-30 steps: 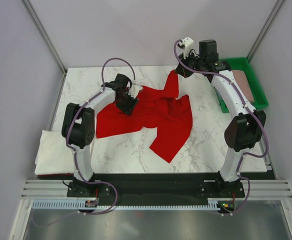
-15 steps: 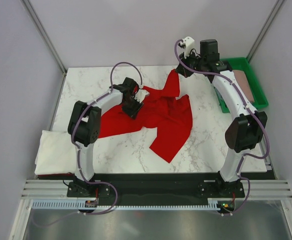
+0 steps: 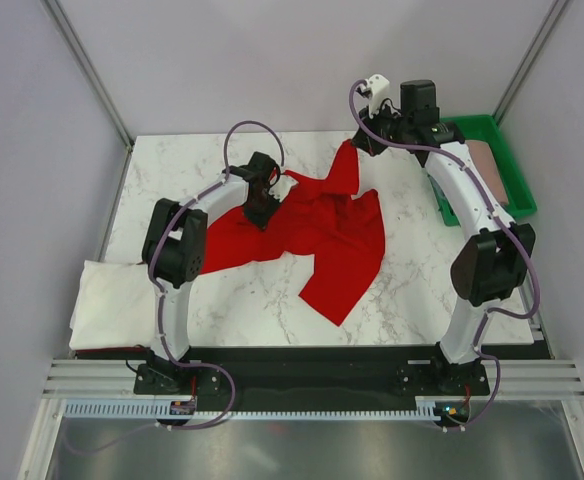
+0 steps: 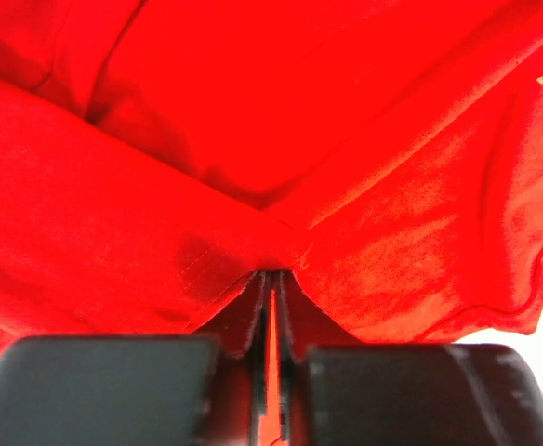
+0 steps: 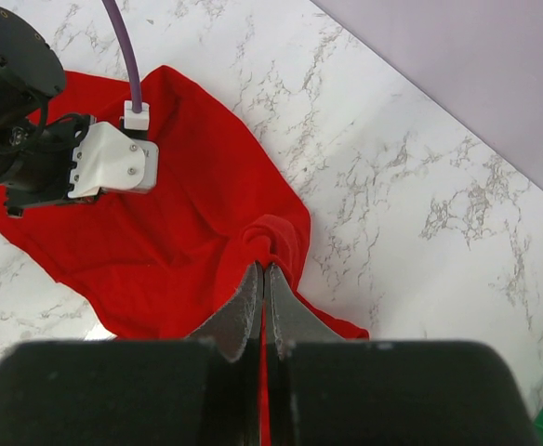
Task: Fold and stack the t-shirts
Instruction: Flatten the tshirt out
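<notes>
Red t-shirt [image 3: 322, 230] lies crumpled mid-table [image 3: 172, 160], pinched by both claws. L gripper [image 4: 271, 283] is nipped narrow on a fold at the shirt's far-left part, cloth betw. its fingers. R gripper [image 5: 264, 274] is clamped tight on the far tip, which is drawn up off the marble. White t-shirt [image 3: 112, 305] sits folded at near-left corner. Dusty-pink t-shirt [image 3: 487, 165] lies in green tray [image 3: 517, 208], far right.
</notes>
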Tool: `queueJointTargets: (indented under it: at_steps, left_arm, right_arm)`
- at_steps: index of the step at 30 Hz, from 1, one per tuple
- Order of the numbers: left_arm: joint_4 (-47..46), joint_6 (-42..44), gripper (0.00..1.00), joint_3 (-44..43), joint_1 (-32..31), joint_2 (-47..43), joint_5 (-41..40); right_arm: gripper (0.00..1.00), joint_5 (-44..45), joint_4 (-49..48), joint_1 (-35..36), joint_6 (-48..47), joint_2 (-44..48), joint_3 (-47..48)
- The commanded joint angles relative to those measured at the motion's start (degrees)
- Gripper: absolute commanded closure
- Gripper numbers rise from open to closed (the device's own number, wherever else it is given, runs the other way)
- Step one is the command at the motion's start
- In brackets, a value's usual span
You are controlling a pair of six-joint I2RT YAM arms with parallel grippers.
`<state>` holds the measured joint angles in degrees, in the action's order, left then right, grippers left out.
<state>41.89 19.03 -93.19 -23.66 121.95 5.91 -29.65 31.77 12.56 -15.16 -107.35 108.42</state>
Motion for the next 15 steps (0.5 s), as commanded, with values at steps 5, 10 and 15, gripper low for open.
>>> queueJointTargets:
  at_steps: [5, 10, 15]
  left_arm:
    - [-0.49, -0.83, 0.98, -1.56, -0.25, -1.71, -2.05]
    - [-0.76, -0.57, 0.98, -0.24, -0.16, -7.07, -2.04]
    - [-0.14, 1.10, 0.98, -0.24, 0.63, -15.85, -2.84]
  right_arm:
    - [1.00, 0.29, -2.41, -0.34, 0.22, 4.25, -1.46]
    - [1.00, 0.91, -2.33, -0.43, -0.14, 4.96, -1.55]
    - [1.00, 3.63, -3.38, -2.09, 2.49, 6.54, 0.29]
